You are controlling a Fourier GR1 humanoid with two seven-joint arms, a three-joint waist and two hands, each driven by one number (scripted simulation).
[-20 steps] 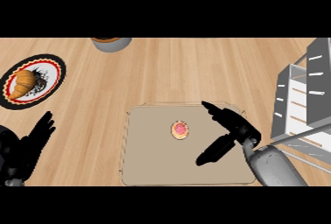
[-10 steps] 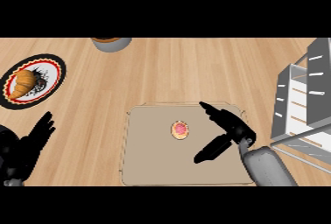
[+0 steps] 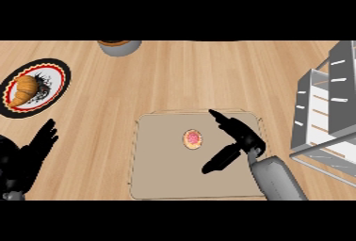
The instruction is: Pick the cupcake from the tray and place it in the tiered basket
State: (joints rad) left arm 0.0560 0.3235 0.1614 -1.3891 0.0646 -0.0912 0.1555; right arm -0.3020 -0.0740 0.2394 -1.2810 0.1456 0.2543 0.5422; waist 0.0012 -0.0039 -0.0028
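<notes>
A small cupcake [image 3: 193, 139] with pink topping sits near the middle of the tan tray [image 3: 160, 174] on the wooden counter. My right hand [image 3: 236, 139] hovers over the tray just right of the cupcake, open, with fingers spread above it and the thumb below; nothing is held. The grey tiered basket [image 3: 327, 113] stands at the right edge of the view. My left hand [image 3: 28, 157] rests open at the lower left, fingers up.
A plate [image 3: 52, 70] with a croissant [image 3: 23, 90] lies at the far left. A grey cup [image 3: 118, 47] stands at the top edge. Bare wooden counter lies between the tray and the plate.
My right hand has drifted slightly left toward the cupcake. The cupcake and the left hand have not moved.
</notes>
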